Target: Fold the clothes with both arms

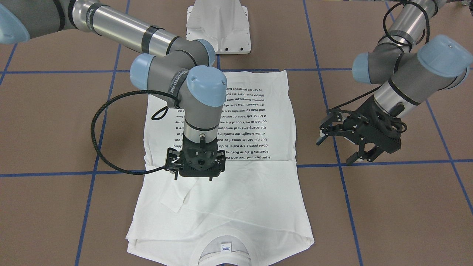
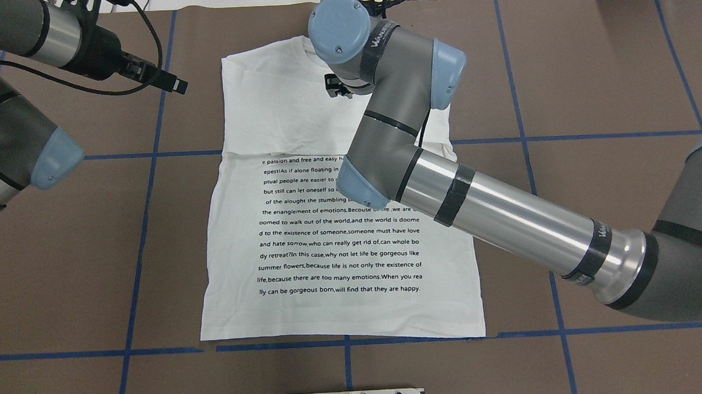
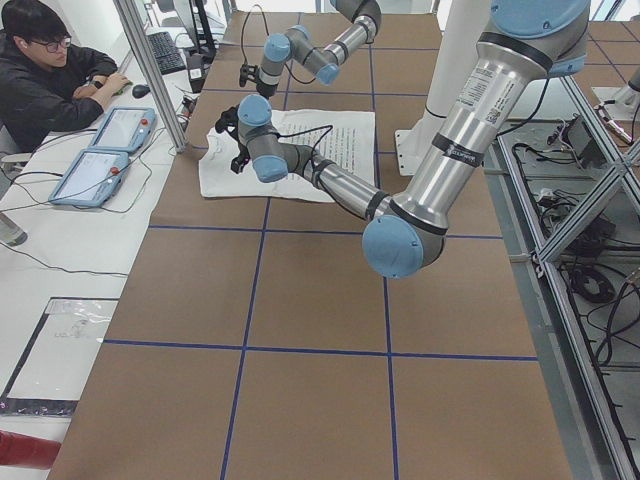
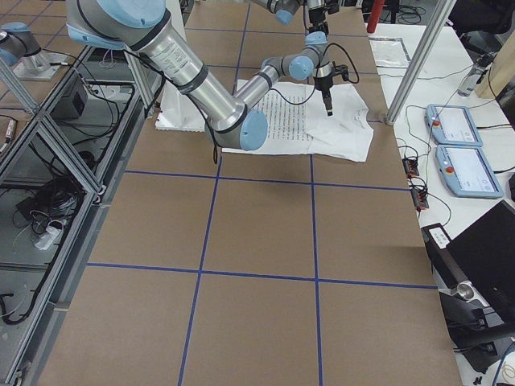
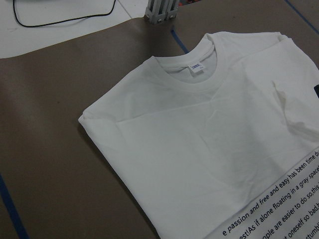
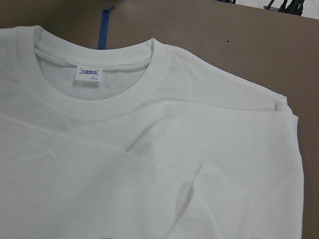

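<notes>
Hovering right hand (image 1: pixel 196 167) over shirt (image 1: pixel 240 192), tucked sleeve (image 1: pixel 176 197) just below; cannot tell its spread. Left hand (image 1: pixel 338 149) wide, empty, aside, likely clearing fold.

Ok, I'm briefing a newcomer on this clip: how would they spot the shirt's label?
The white shirt lies on the brown table. At its end opposite the black text sits the round collar; the label is the blue-printed tag inside.

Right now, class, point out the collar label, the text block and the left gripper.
collar label (image 6: pixel 86 74): right wrist view, tag's centre.
text block (image 2: pixel 335 243): overhead view, middle lines.
left gripper (image 1: pixel 336 150): front-facing view, between its fingers.
</notes>
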{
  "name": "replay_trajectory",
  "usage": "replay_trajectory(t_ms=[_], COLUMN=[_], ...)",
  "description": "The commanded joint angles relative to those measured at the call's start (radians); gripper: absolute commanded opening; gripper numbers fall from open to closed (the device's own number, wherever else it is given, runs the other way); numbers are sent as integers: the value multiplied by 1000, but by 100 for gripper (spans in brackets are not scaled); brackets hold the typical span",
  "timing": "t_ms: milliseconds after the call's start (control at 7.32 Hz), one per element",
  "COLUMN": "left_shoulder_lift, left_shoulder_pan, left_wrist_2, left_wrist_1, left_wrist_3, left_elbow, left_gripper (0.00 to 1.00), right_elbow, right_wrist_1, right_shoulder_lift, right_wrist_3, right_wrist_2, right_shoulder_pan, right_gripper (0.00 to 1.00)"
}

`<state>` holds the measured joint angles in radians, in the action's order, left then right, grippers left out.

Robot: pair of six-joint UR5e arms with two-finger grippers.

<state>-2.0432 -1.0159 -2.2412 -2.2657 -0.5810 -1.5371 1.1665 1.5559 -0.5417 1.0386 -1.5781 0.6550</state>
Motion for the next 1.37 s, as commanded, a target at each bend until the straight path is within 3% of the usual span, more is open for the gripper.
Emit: replay_trajectory(t_ms=[0,683,1230], left_shoulder_lift=[15,26,26], left_shoulder_pan=[-1,-1,-1], left_wrist_2=[0,0,0], left_wrist_1=[-3,-6,-6], left_wrist_3=[1,1,0], left_elbow=[0,-6,-6], left_gripper=[100,100,100], right_elbow=[-66,-114,-126], right_wrist_1=[-3,-3,-3], right_shoulder_lift=[12,8,9], right_wrist_3=[24,6,-164], right_wrist_2=[81,121,131], right_shoulder_pan=[-41,-72,-72], right_gripper=[84,62,51])
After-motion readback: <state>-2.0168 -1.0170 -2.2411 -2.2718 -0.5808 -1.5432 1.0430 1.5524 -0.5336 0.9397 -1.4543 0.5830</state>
